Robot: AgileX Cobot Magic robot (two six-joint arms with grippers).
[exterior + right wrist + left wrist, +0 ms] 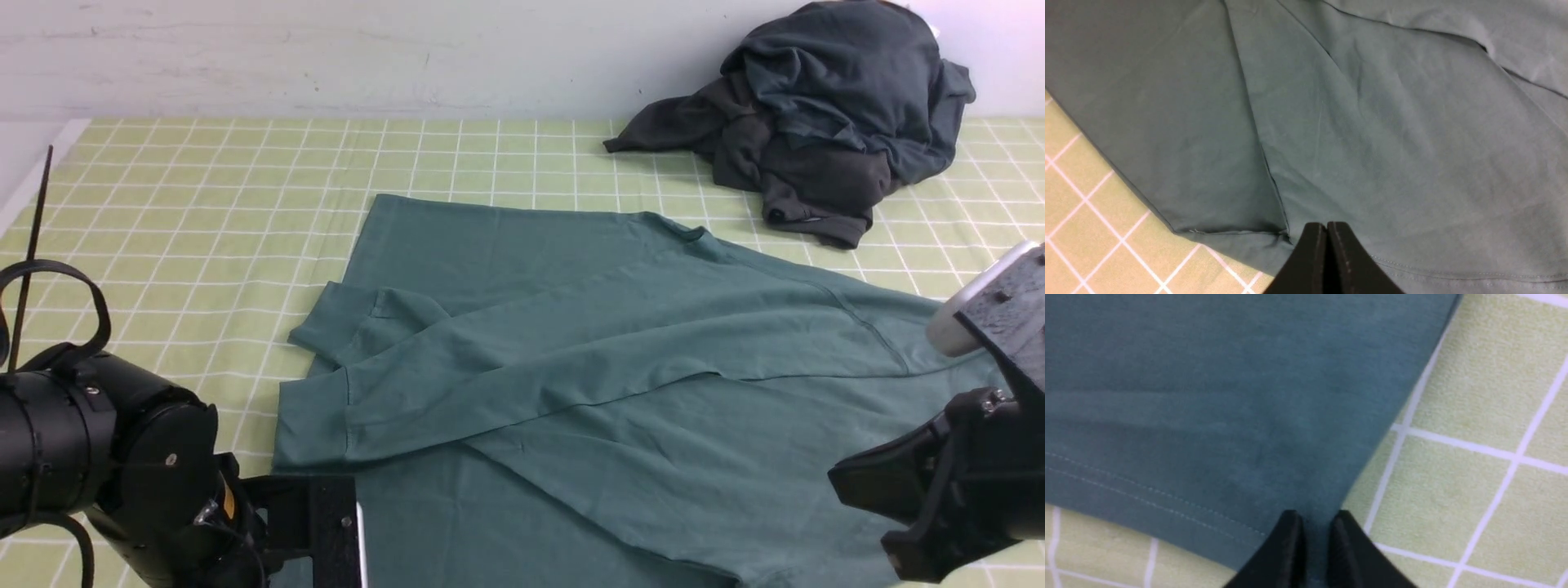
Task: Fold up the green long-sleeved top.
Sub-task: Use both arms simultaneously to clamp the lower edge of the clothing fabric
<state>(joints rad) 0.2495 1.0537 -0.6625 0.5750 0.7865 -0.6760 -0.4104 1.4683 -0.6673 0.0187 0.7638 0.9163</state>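
The green long-sleeved top (653, 367) lies spread, teal, in front of the dark garment heap (824, 106), one sleeve across its body (lightly creased). The left gripper (1316, 522) pinches its hem corner. The right gripper (1327, 228) is pressed together.

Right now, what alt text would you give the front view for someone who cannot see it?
A green long-sleeved top lies spread on a pale green checked cloth, one sleeve folded across its body. A heap of dark grey clothes sits far right by the wall, and the robot's black left arm and right arm show at the near corners.
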